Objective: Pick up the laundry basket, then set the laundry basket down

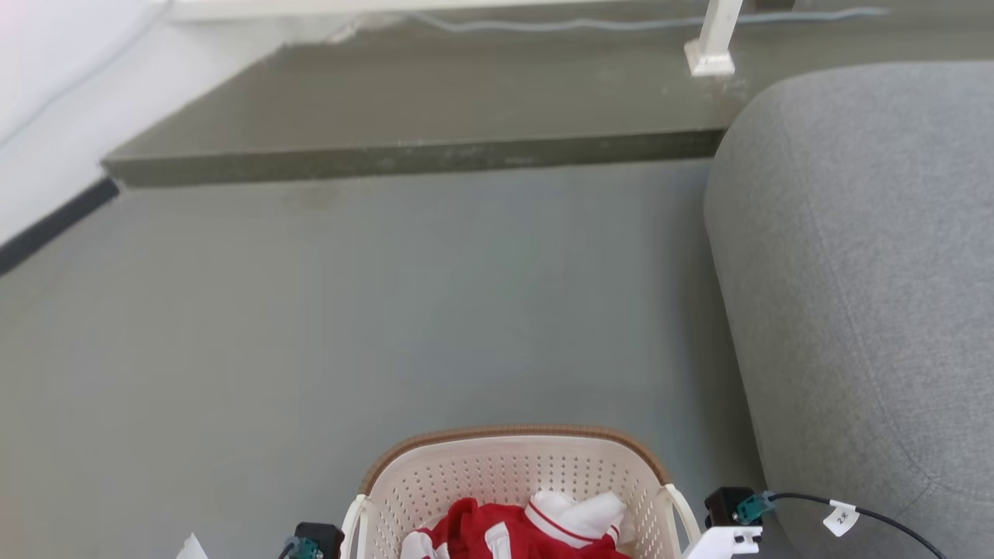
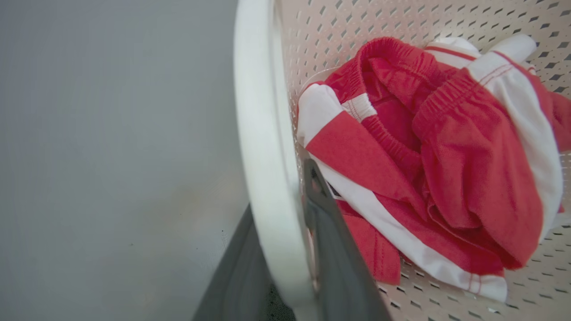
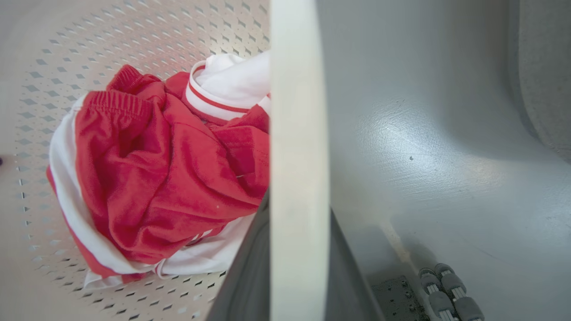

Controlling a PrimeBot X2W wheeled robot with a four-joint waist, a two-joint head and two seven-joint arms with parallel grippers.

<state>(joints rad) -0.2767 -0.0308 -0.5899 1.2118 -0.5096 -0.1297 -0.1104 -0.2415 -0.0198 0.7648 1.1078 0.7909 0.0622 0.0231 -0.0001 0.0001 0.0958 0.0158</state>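
Grey first: seeing painted floor (image 1: 388,310) spreading across head view from 6 up to 11 o'clock. Seeing grey fabric sofa (image 1: 862,272) bulging in at 3 o'clock and running down to 5. Noting darker olive step (image 1: 466,101) lying across 12 o'clock, with white post (image 1: 713,39) standing on it at 1 o'clock.

Locating laundry basket (image 1: 512,473) at 6 o'clock in head view, near the sofa but not touching it, cut off by the bottom edge. Cannot tell whether hanging clear of the floor or sitting on it. Seeing brown woven rim (image 1: 512,429) arcing over cream perforated wall. Seeing red-and-white garment (image 1: 536,524) lying bunched inside.

Checking left gripper (image 2: 281,191) in left wrist view: dark fingers (image 2: 330,249) straddling white left handle (image 2: 263,133), one inside the basket and one outside, both pressing against it. Reading that as clamping the laundry basket by that handle. Checking right gripper (image 3: 296,209) in right wrist view: same picture, fingers (image 3: 245,276) sitting either side of right handle (image 3: 299,111) and gripping it.

Noting black cable (image 1: 800,497) with white tag (image 1: 842,516) trailing toward 4 o'clock in head view. Spotting small grey rollers (image 3: 446,292) at 5 o'clock in right wrist view.
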